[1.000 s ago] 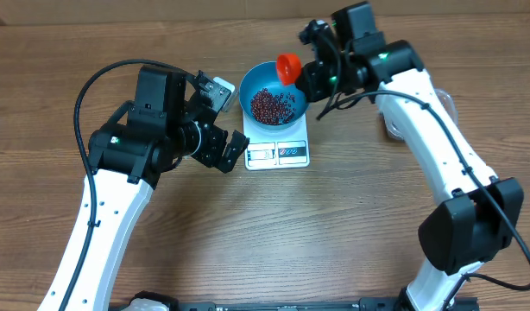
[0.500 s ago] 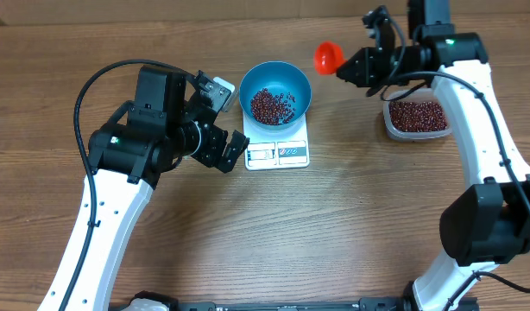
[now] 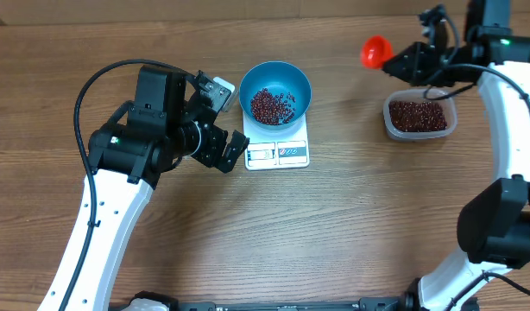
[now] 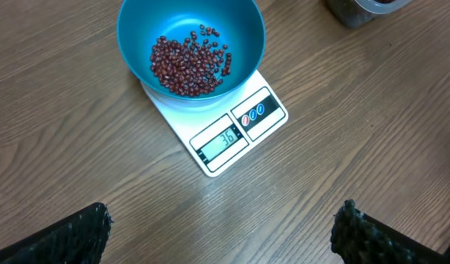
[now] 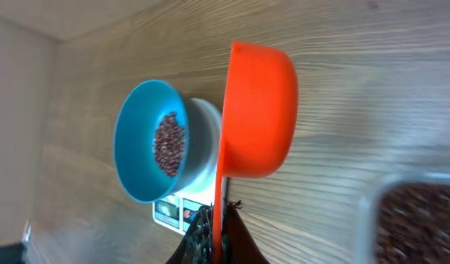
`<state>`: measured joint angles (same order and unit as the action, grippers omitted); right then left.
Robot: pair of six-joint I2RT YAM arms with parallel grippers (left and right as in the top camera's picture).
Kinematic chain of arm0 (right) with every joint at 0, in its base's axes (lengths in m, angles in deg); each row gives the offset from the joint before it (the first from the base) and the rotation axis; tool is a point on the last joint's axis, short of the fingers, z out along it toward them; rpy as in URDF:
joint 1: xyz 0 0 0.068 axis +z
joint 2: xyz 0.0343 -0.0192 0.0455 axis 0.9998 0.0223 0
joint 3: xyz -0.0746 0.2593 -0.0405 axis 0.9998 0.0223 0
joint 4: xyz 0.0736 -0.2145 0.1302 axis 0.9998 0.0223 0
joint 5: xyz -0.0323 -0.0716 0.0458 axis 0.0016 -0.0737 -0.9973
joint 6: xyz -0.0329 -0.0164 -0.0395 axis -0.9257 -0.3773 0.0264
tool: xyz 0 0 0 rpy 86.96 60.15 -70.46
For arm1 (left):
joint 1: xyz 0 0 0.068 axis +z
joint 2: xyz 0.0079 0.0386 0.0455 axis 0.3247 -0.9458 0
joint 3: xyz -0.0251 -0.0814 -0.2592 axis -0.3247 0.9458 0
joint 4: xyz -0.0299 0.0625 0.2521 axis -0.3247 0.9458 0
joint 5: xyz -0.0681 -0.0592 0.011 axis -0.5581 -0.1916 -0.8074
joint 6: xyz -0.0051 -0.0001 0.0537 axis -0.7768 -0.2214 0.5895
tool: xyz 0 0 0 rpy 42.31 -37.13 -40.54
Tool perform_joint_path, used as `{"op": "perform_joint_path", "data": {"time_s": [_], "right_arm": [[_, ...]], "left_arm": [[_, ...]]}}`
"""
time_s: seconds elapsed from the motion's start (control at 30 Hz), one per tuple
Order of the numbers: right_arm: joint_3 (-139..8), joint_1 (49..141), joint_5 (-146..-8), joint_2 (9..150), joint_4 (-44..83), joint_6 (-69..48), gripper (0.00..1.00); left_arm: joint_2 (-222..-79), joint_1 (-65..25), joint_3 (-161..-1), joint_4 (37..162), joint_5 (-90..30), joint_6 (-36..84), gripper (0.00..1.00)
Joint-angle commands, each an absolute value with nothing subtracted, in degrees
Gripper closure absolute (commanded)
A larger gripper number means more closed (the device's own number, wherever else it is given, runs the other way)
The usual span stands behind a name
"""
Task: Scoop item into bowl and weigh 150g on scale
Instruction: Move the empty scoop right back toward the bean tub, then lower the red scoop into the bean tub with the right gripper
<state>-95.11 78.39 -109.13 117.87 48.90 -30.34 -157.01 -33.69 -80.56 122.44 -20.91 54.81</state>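
Beans (image 3: 272,105) sit in bowl (image 3: 297,81) on scale (image 3: 278,154), wood-grain table (image 3: 334,225); left gripper (image 3: 227,121) released, right gripper (image 3: 403,60) grasping scoop (image 3: 375,50).

My pincer (image 5: 214,236) is pinched tight on the thin handle of the red-orange scoop (image 5: 260,110). The scoop stands edge-on in front of me, its rounded back bulging to the right and its mouth turned left, so I cannot see inside. Left of its rim the blue bowl (image 5: 133,158) sits on the white scale (image 5: 201,169), with dark beans (image 5: 168,144) lying in its bottom. At my lower right a clear tub (image 5: 369,213) with dark contents shows only as a blur on the wooden table (image 5: 371,59).
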Motion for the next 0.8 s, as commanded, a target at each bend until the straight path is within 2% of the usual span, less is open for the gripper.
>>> {"op": "perform_joint_path", "data": {"time_s": [0.0, 0.2, 0.77], "right_arm": [[-96.68, 75.38, -109.83, 115.03, 50.17, -30.40, 0.96], [-97.38, 72.49, -108.43, 114.24, 51.24, -30.58, 0.96], [-105.23, 72.47, -91.56, 114.27, 63.66, -34.64, 0.96]], "left_arm": [[-157.42, -33.58, -81.39, 122.52, -21.35, 55.66, 0.01], [-157.42, -33.60, -81.39, 122.52, -21.33, 55.66, 0.00], [-157.42, -33.58, -81.39, 122.52, -21.35, 55.66, 0.00]]}}
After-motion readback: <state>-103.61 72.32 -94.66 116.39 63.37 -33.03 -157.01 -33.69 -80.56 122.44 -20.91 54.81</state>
